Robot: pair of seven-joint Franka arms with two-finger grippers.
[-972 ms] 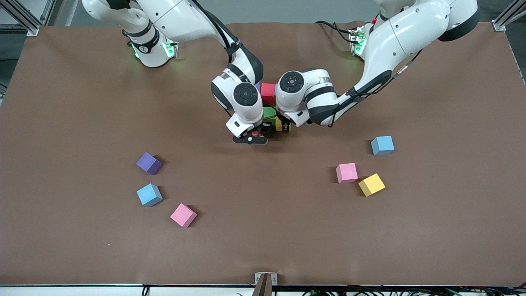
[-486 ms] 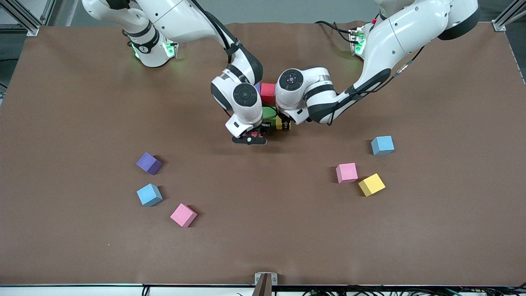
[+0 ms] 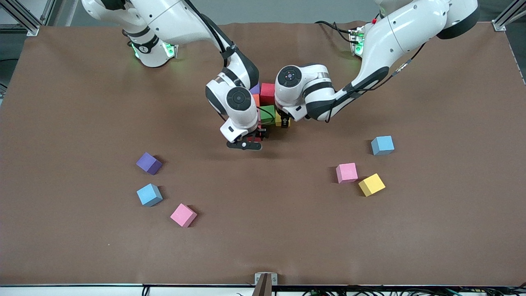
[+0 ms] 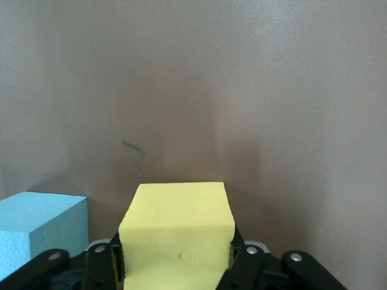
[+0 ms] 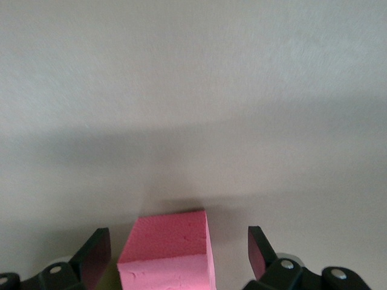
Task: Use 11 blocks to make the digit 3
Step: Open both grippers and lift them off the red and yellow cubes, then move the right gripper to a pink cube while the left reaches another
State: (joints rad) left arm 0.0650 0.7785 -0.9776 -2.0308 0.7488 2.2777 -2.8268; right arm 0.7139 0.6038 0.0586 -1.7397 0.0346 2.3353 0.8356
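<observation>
Blocks: foam cubes, easy grip, mid-build at table centre

Blocks look like light, matte foam, slightly squashy and grippy; I'd pinch each across two opposite flat faces, mid-height, gently.

Left claw (image 4: pixel 175 266) is closed on a yellow block (image 4: pixel 178 232), flat faces square to the pads, at the cluster (image 3: pixel 267 105) in mid tabletop (image 3: pixel 263 230). A light blue block (image 4: pixel 39 226) shows beside it in the left wrist view.

Right claw (image 5: pixel 178 254) stands wide open, straddling a pink block (image 5: pixel 166 254) without touching it.

Cubes have no long axis. I can't read the cluster's run under the arms; red block (image 3: pixel 268 92) and green block (image 3: pixel 267 113) show. Six loose blocks lie nearer the front camera, variously skewed, e.g. purple block (image 3: pixel 148 163).
</observation>
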